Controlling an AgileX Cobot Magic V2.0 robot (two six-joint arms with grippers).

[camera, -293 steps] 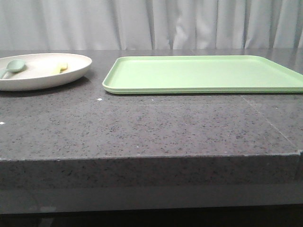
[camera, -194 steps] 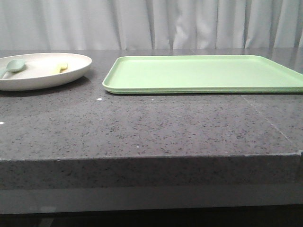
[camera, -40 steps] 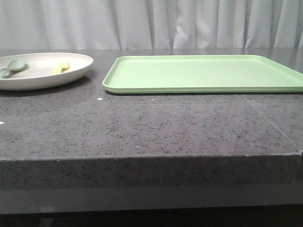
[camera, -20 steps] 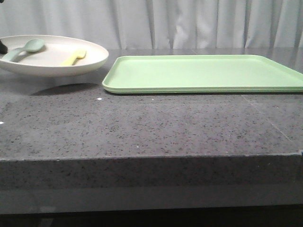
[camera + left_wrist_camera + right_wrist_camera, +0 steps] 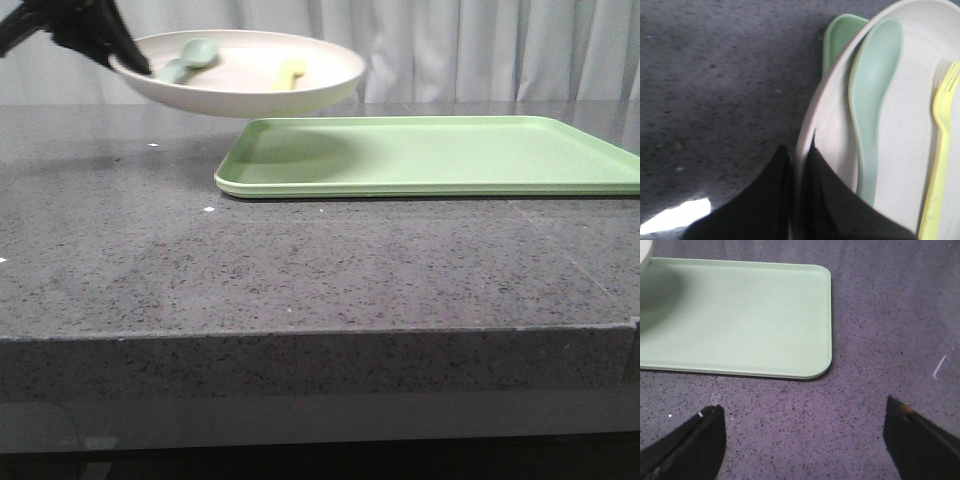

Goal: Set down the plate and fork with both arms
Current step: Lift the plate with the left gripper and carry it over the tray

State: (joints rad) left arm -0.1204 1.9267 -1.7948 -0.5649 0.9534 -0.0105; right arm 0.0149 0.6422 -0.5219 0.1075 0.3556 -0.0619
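**Plate aloft on a rim grip**

Left claw point(image 5: 128, 62) pinches the plate point(image 5: 250, 85) rim, upper left, above the tray point(image 5: 430, 155) edge. Fork point(image 5: 291, 72) and spoon point(image 5: 185, 60) lie loose inside; tilt could slide them off. Right claw point(image 5: 805, 440) gapes wide over the counter point(image 5: 300, 260).

You find no readable text, labels or numbers anywhere; blurred surfaces might hide small marks.

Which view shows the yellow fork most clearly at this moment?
The left wrist view: the fork runs along its right edge, tines and handle distinct, lying in the plate beside the spoon. The front view shows only a small yellow sliver. The right wrist view misses it.
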